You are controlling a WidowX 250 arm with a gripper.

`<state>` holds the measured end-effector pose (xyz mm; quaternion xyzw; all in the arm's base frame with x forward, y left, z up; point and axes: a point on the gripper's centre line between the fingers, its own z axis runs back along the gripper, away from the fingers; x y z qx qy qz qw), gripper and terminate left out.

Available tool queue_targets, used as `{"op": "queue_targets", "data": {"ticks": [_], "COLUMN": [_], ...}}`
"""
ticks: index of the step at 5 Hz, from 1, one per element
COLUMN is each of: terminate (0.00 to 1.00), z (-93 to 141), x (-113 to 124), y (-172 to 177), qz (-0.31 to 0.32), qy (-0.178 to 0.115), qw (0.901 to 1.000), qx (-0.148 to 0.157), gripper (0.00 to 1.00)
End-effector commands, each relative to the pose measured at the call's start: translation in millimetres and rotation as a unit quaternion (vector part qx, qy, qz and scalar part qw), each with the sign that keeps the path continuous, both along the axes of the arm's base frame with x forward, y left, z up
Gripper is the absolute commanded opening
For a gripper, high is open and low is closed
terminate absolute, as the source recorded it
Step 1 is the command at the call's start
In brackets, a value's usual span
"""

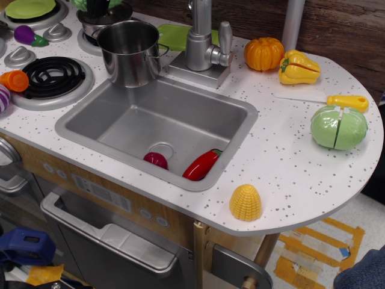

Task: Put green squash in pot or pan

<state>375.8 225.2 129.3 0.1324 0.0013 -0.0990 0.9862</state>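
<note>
My black end effector [96, 6] hangs at the frame's top edge over the low, shiny steel pot [90, 27], bits of bumpy light-green squash [79, 3] showing at either side of it; I cannot tell how my fingers stand. The speckled white surface [289, 162] carries a taller brushed-steel pot [129, 53] and a grey sink [156, 129] holding a glossy red pepper [201, 165].

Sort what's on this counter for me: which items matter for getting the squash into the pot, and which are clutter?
Job: green squash, low pot, gripper.

Clutter: tall pot, pumpkin, yellow pepper, knife, split cabbage, corn, red pepper.
</note>
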Motion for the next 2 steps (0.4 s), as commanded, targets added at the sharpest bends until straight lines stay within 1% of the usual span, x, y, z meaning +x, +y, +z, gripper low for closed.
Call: {"op": "queue_targets", "data": {"ticks": [1,2], "terminate": [0.00,1.00], "z": [21.3,21.3], "x": [1.1,1.1], "y": [1.4,1.4], "qz": [-0.006,-0.006], "qy": [-0.031,-0.031], "qw": [0.9994,0.9994], "qx": [0.010,0.010], "gripper": [1.00,1.00]}}
